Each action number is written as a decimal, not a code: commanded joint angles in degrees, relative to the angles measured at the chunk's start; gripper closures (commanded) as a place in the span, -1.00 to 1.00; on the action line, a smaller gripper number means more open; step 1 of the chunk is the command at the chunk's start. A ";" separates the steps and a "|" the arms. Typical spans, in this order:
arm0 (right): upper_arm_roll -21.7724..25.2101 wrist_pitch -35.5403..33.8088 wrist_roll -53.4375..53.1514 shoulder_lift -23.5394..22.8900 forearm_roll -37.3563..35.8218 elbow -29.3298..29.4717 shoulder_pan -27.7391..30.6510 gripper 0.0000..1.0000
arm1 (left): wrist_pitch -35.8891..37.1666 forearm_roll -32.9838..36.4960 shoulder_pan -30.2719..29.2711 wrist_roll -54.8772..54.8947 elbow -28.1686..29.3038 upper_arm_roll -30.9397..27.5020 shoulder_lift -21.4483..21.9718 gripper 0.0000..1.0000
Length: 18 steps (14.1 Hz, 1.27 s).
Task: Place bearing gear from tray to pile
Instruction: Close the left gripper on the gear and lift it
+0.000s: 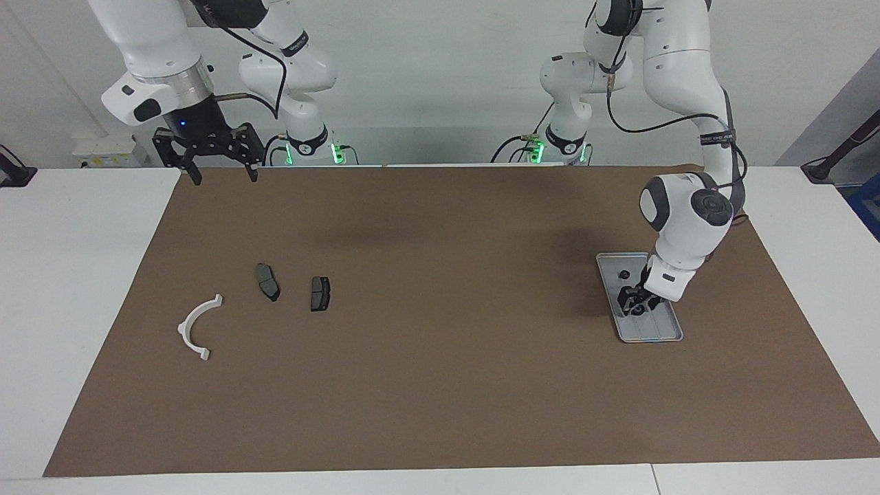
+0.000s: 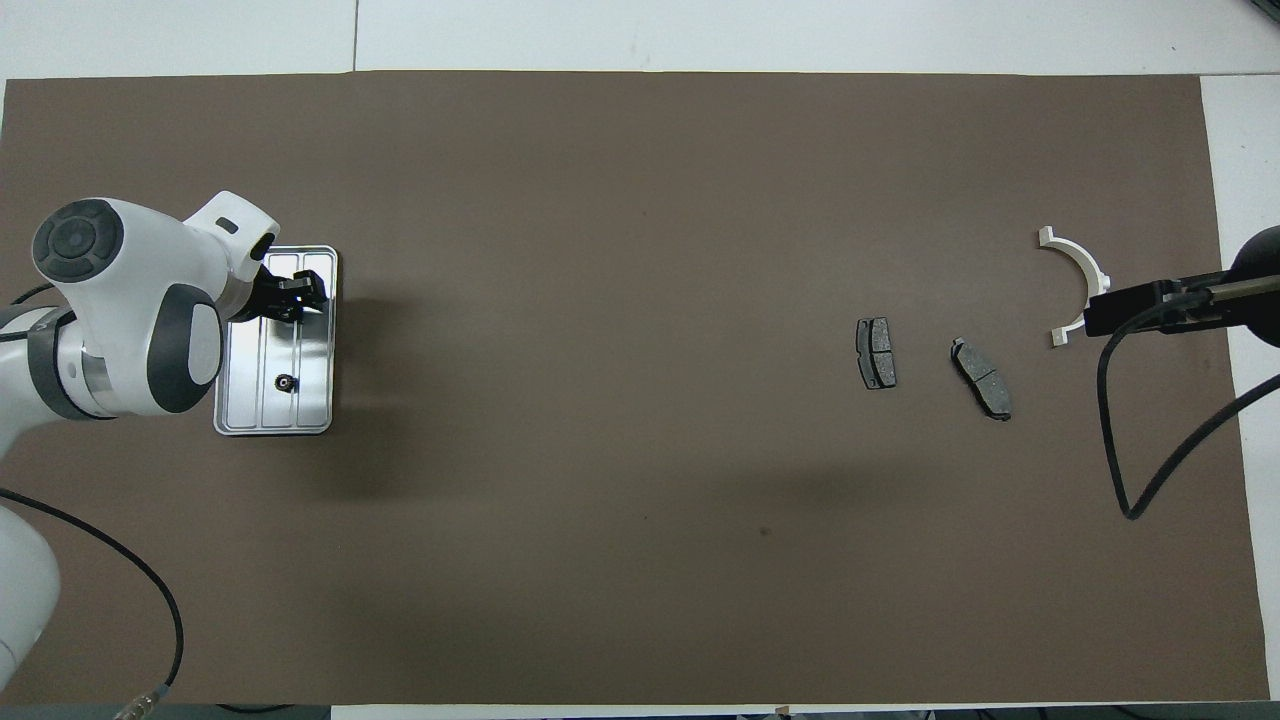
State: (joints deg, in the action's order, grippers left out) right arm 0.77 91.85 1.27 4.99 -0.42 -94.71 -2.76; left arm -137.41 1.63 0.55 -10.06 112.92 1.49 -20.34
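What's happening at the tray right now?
The left gripper is down in the tray, at the left arm's end of the table, around one of two small black gears. Whether it has gripped the gear can't be told. The other gear lies in the tray, nearer the robots. The pile, a white bracket and two dark pads, lies toward the right arm's end. The right gripper waits open, raised over the mat's edge near its base.
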 commanded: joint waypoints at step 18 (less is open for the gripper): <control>-0.15 0.87 -0.39 1.69 1.30 -2.76 0.13 -1.00 | 11.62 0.75 3.91 -11.43 -8.92 -0.34 -0.49 0.87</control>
State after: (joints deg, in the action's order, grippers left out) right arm 0.70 91.84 1.27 4.99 -0.40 -95.53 -3.12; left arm -131.71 1.61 0.96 -14.75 109.56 1.56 -20.19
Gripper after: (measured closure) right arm 0.000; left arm 0.652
